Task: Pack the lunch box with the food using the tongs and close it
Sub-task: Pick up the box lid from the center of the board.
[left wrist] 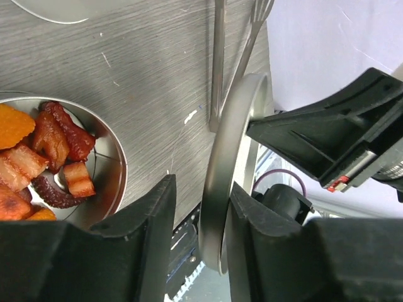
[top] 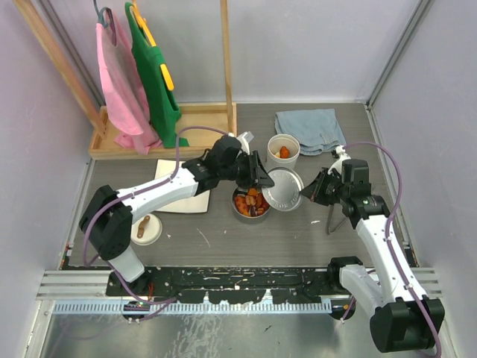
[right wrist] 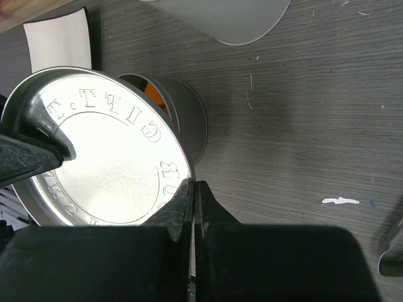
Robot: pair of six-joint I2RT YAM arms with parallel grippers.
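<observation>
The flat steel lid [top: 284, 189] hangs tilted just right of the steel tin [top: 250, 204], which holds orange, red and brown food [left wrist: 56, 145]. My right gripper [right wrist: 194, 184] is shut on the lid's [right wrist: 107, 151] near rim. My left gripper [left wrist: 201, 184] straddles the opposite rim of the lid [left wrist: 230, 138]. Its right finger touches the lid, and a gap shows on the left, so it is open. The white tub [top: 283, 149] stands behind with orange food inside. Its white lid with the brown handle [top: 147, 229] lies at the front left. The tongs [top: 332, 217] lie on the table by my right arm.
A white square plate [top: 181, 195] lies under my left arm. A blue cloth [top: 309, 127] is at the back right. A wooden rack [top: 168, 127] with pink and green garments stands at the back left.
</observation>
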